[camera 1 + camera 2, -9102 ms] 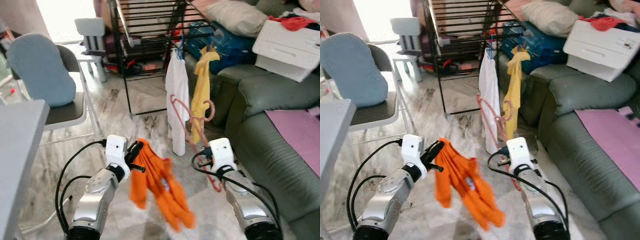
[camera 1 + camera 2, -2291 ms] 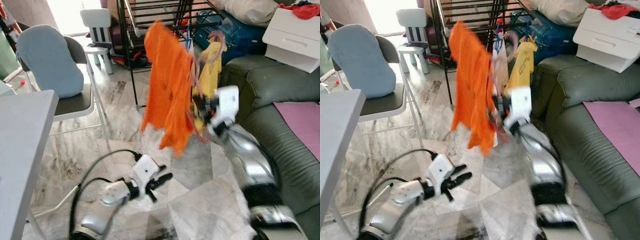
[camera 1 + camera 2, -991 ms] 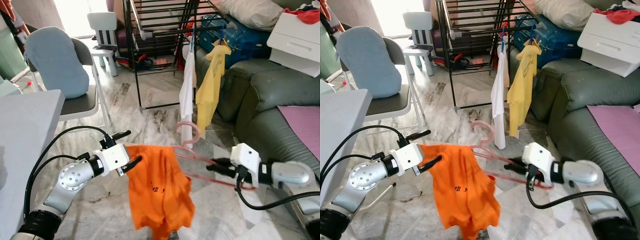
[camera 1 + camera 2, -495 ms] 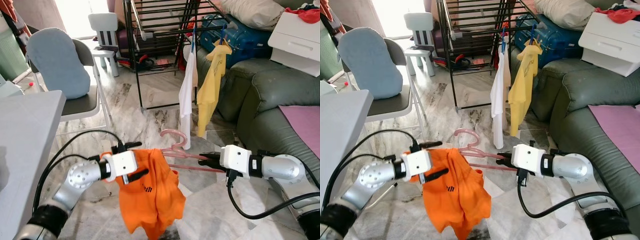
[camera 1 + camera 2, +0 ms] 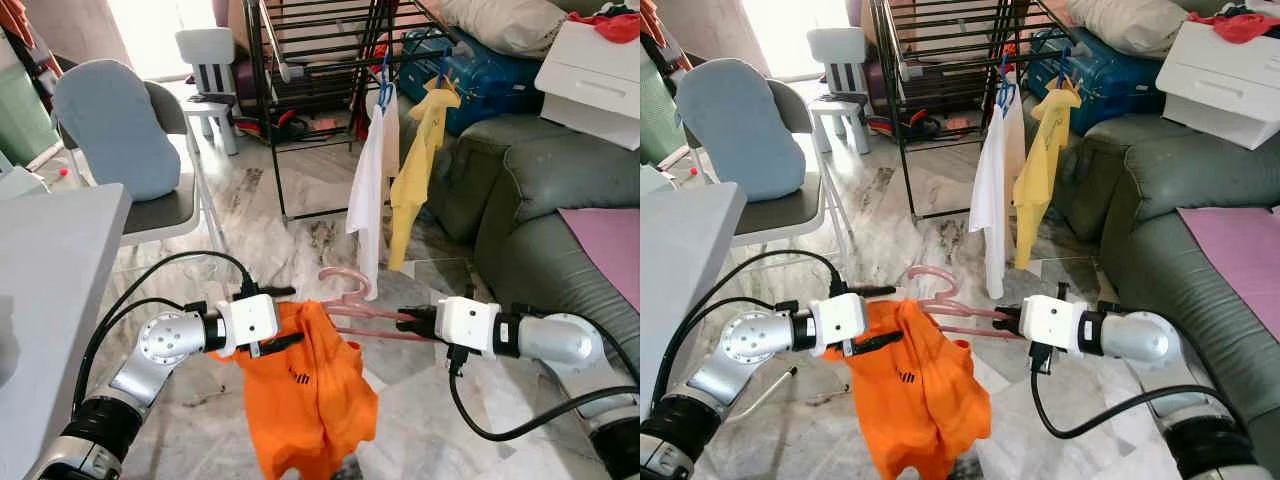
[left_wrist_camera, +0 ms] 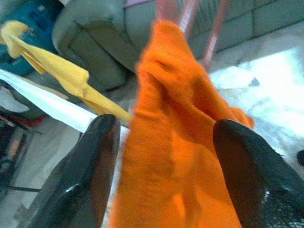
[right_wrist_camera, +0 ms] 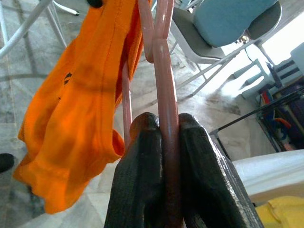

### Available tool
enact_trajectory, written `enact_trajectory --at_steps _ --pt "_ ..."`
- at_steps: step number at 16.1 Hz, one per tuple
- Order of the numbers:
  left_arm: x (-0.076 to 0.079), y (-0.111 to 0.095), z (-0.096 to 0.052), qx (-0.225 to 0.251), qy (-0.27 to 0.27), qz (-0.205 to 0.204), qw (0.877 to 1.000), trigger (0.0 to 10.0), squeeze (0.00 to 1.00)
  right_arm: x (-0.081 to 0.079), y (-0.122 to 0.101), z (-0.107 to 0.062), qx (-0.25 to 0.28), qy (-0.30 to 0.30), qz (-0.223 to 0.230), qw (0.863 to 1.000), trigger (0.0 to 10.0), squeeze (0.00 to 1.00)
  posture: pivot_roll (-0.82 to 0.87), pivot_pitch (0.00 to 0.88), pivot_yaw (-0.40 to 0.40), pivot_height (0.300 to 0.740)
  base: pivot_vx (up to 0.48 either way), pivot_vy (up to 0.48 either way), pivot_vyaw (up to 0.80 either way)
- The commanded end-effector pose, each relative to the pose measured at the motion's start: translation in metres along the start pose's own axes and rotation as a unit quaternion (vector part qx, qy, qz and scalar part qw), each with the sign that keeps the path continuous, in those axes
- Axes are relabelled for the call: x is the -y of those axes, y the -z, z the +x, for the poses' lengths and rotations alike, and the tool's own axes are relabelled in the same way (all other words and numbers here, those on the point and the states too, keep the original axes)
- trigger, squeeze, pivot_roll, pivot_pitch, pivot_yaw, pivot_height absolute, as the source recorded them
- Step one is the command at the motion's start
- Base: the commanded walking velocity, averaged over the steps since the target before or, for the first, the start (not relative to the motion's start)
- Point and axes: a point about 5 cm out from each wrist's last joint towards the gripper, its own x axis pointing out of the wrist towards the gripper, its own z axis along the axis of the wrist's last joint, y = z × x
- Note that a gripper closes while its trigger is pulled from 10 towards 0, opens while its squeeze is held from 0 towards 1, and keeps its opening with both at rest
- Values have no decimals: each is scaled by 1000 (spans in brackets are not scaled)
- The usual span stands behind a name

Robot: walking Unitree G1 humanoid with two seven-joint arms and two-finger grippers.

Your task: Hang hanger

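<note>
1. While the right claw (image 7: 164, 142) is clenched tight on one thin bar of the pink hanger (image 5: 352, 300), its two black fingers (image 7: 142, 190) press that bar from both sides with no gap showing.
2. Held this way, the hanger lies nearly flat above the marble floor (image 5: 300, 215), between the two arms, with its hook end curling upward toward the drying rack (image 5: 310, 60).
3. Draped over the hanger's far end, the orange shirt (image 5: 310, 395) hangs down in a loose bunch toward the floor.
4. At the shirt's upper edge, the left claw (image 5: 272, 318) is spread wide; in its wrist view the orange cloth sits between the two fingers (image 6: 92, 161), and whether either finger touches the cloth cannot be told.
5. Beside the left arm stands the grey surface (image 5: 40, 290), and behind it a folding chair (image 5: 160, 210) with a blue cushion (image 5: 110, 125).
6. Farther back, a white garment (image 5: 368, 200) and a yellow shirt (image 5: 418, 160) hang from the black drying rack, side by side.
7. To the right runs a green sofa (image 5: 540, 190), with a purple mat (image 5: 610, 240) on its seat and a white box (image 5: 590, 80) on its arm.
</note>
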Motion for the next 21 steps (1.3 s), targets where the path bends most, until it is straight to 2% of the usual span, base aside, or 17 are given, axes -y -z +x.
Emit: enact_trajectory --at_steps 1,5,12,19,20,21 --pt "-2 4 -2 -19 20 3 1000 0 0 8 -9 3 18 13 -21 1000 10000 0 -140 0 85 740 0 0 0" --pt "2 8 3 -33 39 -5 999 0 0 9 -10 5 25 18 -24 999 10000 0 -147 0 88 740 0 0 0" --pt "-12 9 5 -40 23 -10 999 0 0 12 -10 4 22 24 -40 999 10000 0 -151 0 85 740 0 0 0" --pt "-9 10 9 -35 30 -22 999 0 0 19 -12 5 23 45 -64 997 10000 0 -152 0 79 740 0 0 0" --pt "-13 8 9 -25 7 -21 999 0 0 20 -11 7 14 43 -71 996 10000 0 -153 0 79 740 0 0 0" --pt "-14 7 9 -23 1 -20 1000 0 0 19 -10 8 15 40 -62 997 10000 1000 -153 0 78 740 0 0 0"
